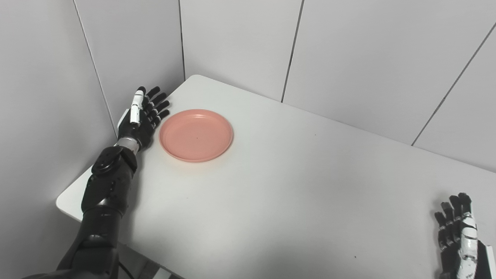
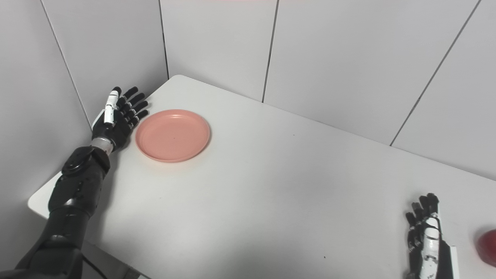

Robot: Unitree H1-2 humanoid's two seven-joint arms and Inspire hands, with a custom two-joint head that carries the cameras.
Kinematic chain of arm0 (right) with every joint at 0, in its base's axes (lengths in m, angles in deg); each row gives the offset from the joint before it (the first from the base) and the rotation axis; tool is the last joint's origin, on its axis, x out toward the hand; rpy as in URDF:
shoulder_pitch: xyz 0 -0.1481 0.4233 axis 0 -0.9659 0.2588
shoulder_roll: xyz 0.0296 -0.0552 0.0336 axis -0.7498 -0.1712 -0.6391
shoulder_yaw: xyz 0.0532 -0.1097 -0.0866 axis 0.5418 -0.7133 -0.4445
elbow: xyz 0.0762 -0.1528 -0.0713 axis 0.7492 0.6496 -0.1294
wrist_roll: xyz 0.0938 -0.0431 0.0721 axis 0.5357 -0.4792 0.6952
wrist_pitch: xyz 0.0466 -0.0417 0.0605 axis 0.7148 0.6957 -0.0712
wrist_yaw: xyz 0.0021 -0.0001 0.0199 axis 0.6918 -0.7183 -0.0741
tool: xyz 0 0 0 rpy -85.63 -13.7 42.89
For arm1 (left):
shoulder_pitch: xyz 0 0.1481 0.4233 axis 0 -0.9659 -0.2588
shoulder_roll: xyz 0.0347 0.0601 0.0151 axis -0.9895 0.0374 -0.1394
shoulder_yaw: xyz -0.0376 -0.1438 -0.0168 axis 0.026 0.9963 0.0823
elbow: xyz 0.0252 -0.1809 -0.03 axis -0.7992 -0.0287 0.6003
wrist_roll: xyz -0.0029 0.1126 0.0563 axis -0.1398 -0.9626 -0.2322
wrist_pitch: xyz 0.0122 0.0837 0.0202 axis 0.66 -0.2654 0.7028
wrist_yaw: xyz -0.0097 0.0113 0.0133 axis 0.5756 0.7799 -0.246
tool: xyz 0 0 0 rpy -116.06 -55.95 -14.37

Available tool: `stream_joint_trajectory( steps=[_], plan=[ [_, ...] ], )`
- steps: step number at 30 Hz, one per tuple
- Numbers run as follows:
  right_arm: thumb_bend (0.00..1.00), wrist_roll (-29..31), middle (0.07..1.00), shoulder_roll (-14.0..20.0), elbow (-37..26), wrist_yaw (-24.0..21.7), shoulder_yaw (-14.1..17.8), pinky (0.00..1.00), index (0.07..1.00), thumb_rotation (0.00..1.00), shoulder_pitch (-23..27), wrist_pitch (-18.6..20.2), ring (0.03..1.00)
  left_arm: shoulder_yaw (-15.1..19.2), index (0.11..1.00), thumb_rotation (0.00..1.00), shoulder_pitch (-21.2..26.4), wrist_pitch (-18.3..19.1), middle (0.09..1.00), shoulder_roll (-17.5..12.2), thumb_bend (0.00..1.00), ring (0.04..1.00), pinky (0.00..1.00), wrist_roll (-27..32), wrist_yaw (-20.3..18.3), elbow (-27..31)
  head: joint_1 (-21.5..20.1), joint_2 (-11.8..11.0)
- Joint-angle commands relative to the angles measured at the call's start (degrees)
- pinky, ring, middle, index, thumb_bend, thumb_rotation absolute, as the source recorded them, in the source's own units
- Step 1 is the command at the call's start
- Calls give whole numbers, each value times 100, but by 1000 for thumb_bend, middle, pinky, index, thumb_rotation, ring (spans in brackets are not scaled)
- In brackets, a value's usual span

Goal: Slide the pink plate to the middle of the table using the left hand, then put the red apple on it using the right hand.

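Note:
The pink plate [image 1: 196,134] lies flat on the white table [image 1: 294,186] near its far left corner. My left hand [image 1: 142,116] is open, fingers spread, palm facing the plate, just left of its rim; I cannot tell if it touches. My right hand [image 2: 426,236] is open and empty at the table's near right. The red apple [image 2: 488,241] shows only in the right eye view, cut by the right edge, to the right of my right hand.
Grey wall panels [image 1: 240,42] close in the table at the back and left. The table's left edge runs close beside my left forearm [image 1: 106,193].

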Motion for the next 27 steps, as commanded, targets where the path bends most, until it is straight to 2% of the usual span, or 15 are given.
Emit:
stream_joint_trajectory(
  steps=[1,7,12,15,22,27],
  plan=[
    [122,27,1000,-35,287,-24,8,1000,1000,1000,-357,49,1000,-22,856,1000,227,-141,876,-199,323,875,891,13,-58,-85,-16,3],
    [112,47,1000,-48,283,-28,8,1000,1000,1000,-361,32,1000,-25,849,1000,282,-80,868,-203,293,866,872,27,-39,-241,-33,9],
    [118,22,1000,-42,257,-8,4,1000,1000,1000,-369,78,1000,-30,875,1000,314,-2,887,-164,310,879,879,185,-221,-364,-38,15],
    [115,17,1000,-50,244,11,13,1000,1000,1000,-372,92,1000,-103,882,1000,338,-94,888,-168,304,886,889,140,-244,-478,-42,16],
    [125,62,1000,-54,241,-12,16,1000,1000,1000,-375,94,1000,-300,848,1000,498,-354,858,-202,362,855,858,67,-337,-946,-47,19],
    [128,52,1000,-54,235,-4,14,1000,1000,1000,-379,106,1000,-410,855,1000,513,-374,861,-197,388,855,848,91,-450,-1006,-51,24]
  ],
)
